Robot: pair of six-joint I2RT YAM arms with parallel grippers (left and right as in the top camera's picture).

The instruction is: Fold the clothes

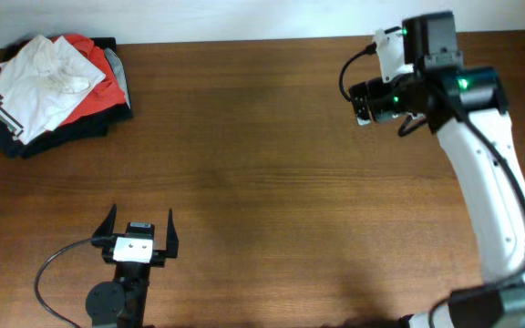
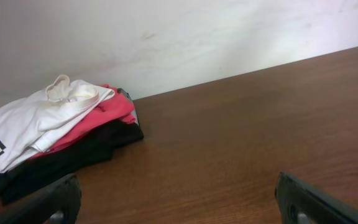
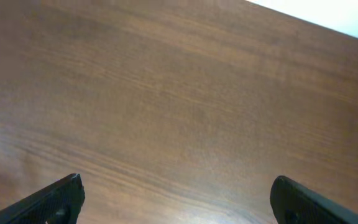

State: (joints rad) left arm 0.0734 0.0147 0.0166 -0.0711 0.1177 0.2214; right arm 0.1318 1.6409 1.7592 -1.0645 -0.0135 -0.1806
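Overhead, the white T-shirt [image 1: 39,82] is seen crumpled on a red shirt [image 1: 109,88] and dark garments [image 1: 66,137], far left on the table [image 1: 262,182]. The left gripper [image 1: 140,219] and right gripper [image 3: 176,202] are seen spread apart, away from it.

The T-shirt [image 1: 35,87] is plain white, with a small blocky black print near one edge. The red shirt [image 1: 109,88] under it is a bright orange-red. The folded garments [image 1: 62,132] at the bottom are black or very dark navy. The table [image 1: 272,182] is mid-brown wood with fine streaked grain. The wall [image 2: 166,37] is off-white. The left gripper [image 1: 140,219] is black with a white plate. The right arm [image 1: 486,182] is white with black joints and green lights.
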